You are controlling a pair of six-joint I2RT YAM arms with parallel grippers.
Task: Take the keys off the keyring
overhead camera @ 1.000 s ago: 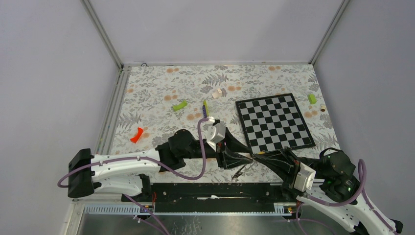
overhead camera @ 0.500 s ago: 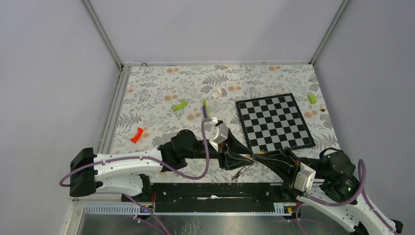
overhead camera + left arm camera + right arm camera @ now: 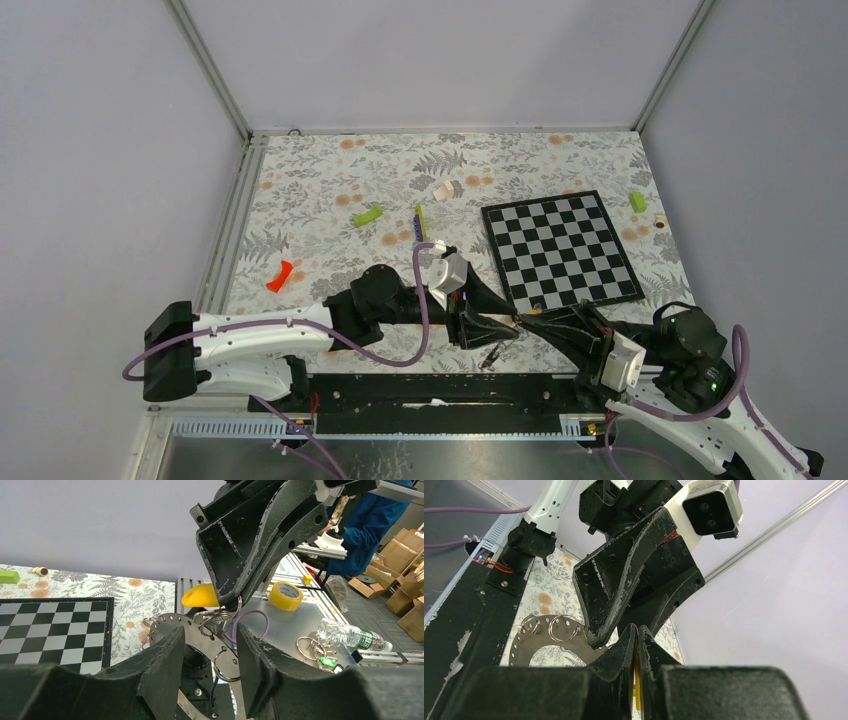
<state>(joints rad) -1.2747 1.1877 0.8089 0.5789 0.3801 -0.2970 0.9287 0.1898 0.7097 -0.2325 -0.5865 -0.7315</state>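
Note:
The keyring (image 3: 172, 622) is a flat silvery hoop with punched holes and small split rings, also seen in the right wrist view (image 3: 524, 640). My left gripper (image 3: 210, 628) is open, its fingers either side of part of the hoop without clamping it. My right gripper (image 3: 636, 630) is shut on a yellow-tagged key (image 3: 200, 595) above the hoop, and a sliver of yellow (image 3: 636, 680) shows between its pads. From above, both grippers meet near the table's front middle, left (image 3: 495, 322) and right (image 3: 528, 322). The hoop hangs just in front of them.
The chessboard (image 3: 560, 250) lies just behind the grippers. Lime-green blocks (image 3: 368, 215) (image 3: 637, 201), a thin stick (image 3: 419, 221), a red piece (image 3: 280, 276) and a white object (image 3: 445, 190) are scattered farther back. Beyond the front edge lie a tape roll (image 3: 284, 595) and a bottle (image 3: 350, 635).
The left arm has shifted slightly right toward the right gripper, and its jaws have spread a touch wider. The right arm has stayed put, still shut on the yellow tag.

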